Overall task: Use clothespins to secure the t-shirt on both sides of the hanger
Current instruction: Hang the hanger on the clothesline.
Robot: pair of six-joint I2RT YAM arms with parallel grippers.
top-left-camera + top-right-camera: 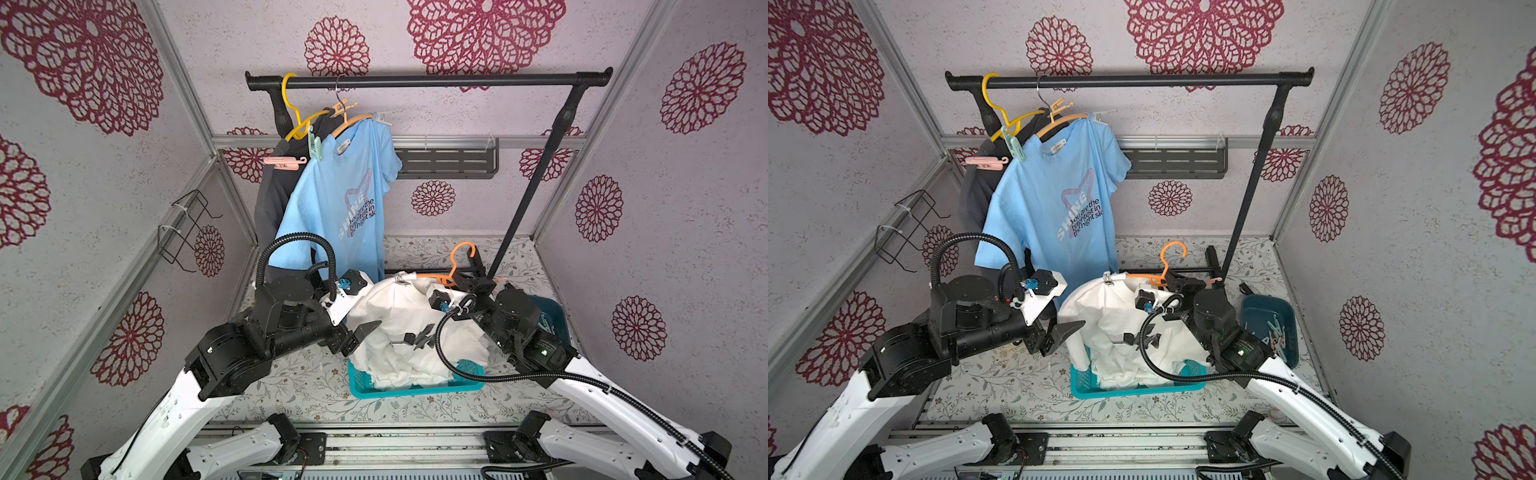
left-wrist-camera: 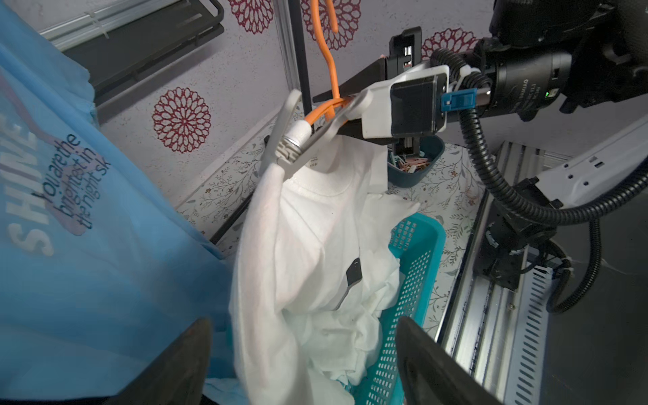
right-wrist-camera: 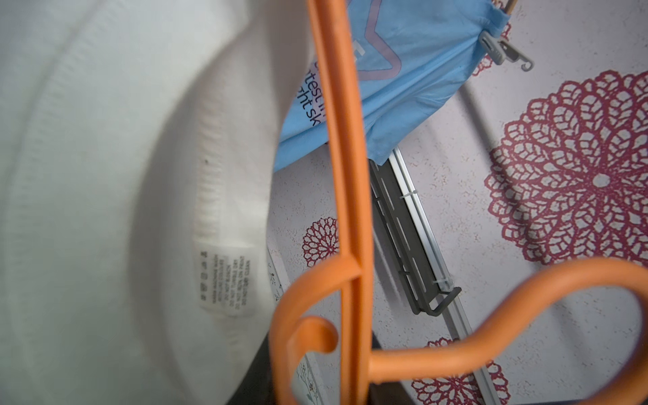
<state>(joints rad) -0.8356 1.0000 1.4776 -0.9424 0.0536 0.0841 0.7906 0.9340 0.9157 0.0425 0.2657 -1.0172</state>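
Observation:
A white t-shirt (image 1: 395, 316) hangs on an orange hanger (image 1: 459, 259) above a teal basket (image 1: 415, 391). My right gripper (image 1: 461, 283) is shut on the hanger's neck, seen close in the right wrist view as the orange hanger (image 3: 350, 210). A whitish clothespin (image 2: 289, 140) is clipped over the shirt at the hanger's left end, the same clothespin (image 1: 1108, 277) showing in a top view. My left gripper (image 2: 303, 329) stands open beside the shirt's left edge, lower down, with nothing gripped. More clothespins (image 1: 1277, 332) lie in a dark blue bin (image 1: 1250, 309) at the right.
A blue t-shirt (image 1: 332, 199) and a dark one hang on the black rail (image 1: 428, 80) at the left, with pegs on them. The rail's slanted leg (image 1: 528, 187) stands just behind the right gripper. A wire rack (image 1: 187, 228) is on the left wall.

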